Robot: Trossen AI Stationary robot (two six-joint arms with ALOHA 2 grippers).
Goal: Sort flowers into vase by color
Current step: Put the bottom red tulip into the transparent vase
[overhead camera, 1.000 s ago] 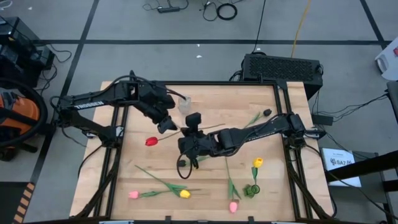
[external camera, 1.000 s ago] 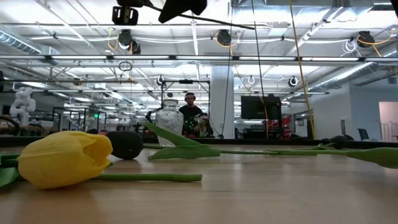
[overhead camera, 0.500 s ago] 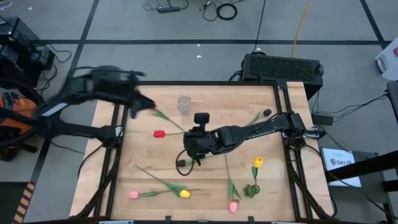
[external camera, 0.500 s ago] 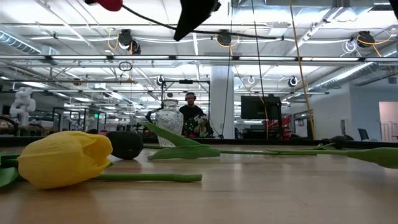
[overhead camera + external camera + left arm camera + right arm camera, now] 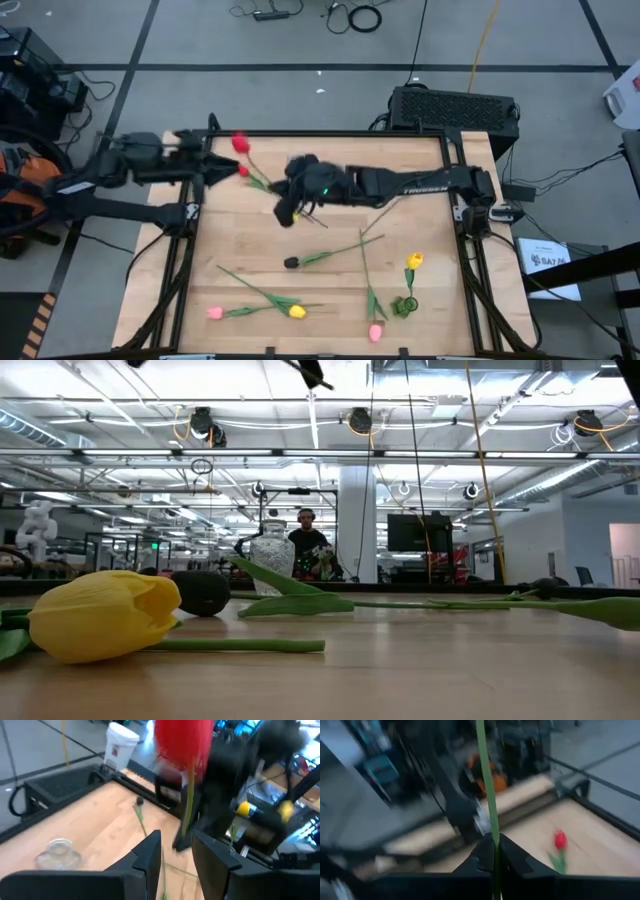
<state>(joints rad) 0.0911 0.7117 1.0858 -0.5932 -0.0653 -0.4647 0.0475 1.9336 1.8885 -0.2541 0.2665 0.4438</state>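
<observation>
The left claw (image 5: 215,170) hangs above the far left corner of the pale wooden table (image 5: 240,240), part open and empty, near a red artificial tulip (image 5: 240,143); in the left wrist view the stem runs up beyond the two dark fingers (image 5: 150,857) to the red head (image 5: 182,742). The right claw (image 5: 292,210) sits just beside it, reaching across the far half of the table, and it grips that tulip's thin green stem (image 5: 489,785) between its nearly closed fingers. A second red tulip head (image 5: 560,840) shows beyond it in the right wrist view.

The small clear glass vase (image 5: 59,854) stands near the far edge of the table; from the low camera it appears as a ribbed glass vessel (image 5: 271,555).

The other flowers lie flat on the table. A dark maroon-black tulip (image 5: 292,262) lies near the middle, its stem pointing toward the right edge. Along the near edge lie a pink tulip (image 5: 214,313), a yellow tulip (image 5: 297,312) and another pink tulip (image 5: 375,332). A second yellow tulip (image 5: 414,261) lies toward the near right corner.
</observation>
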